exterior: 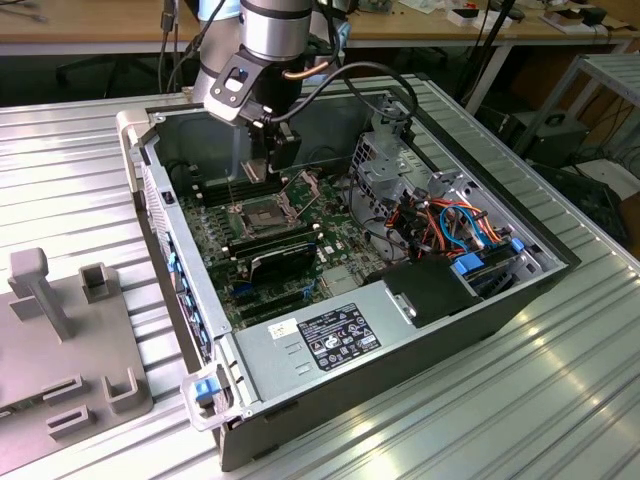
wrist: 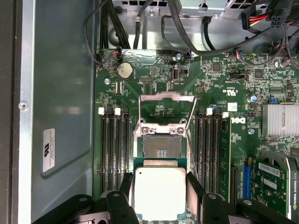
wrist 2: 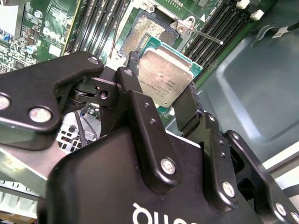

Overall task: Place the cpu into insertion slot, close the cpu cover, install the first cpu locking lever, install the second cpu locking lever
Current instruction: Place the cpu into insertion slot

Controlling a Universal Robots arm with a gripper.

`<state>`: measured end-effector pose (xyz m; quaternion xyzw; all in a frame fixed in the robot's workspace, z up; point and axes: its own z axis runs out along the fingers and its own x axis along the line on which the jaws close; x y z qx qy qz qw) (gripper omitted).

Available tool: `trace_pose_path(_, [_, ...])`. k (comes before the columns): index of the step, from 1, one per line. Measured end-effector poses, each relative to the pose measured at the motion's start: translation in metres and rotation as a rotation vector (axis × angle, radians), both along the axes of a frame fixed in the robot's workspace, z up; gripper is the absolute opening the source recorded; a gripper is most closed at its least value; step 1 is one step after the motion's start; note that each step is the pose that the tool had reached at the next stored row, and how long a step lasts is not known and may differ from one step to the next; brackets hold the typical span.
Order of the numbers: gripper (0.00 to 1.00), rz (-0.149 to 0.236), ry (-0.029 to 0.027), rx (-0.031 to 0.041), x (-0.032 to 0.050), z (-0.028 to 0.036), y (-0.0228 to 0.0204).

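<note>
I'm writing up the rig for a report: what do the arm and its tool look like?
The arm is a silver-grey metal tube with a black cable looping off its wrist. The tool is matte black, with a blocky body, two flat angular fingers on linkages, silver screws and white lettering.

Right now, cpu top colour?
The cpu top is silver-grey, green edged; best in the second wrist view.
</note>
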<state>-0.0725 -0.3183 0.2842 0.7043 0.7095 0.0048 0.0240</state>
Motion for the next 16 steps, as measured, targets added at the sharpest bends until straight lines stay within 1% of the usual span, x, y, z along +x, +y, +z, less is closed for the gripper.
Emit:
trace_pose_path(8, [0.55,0.000,0.0000,-0.0001,0.0009,-0.0043,0.0000])
trace_pose_path(16, [0.55,0.000,0.0000,0.0000,0.0009,-0.0044,0.0000])
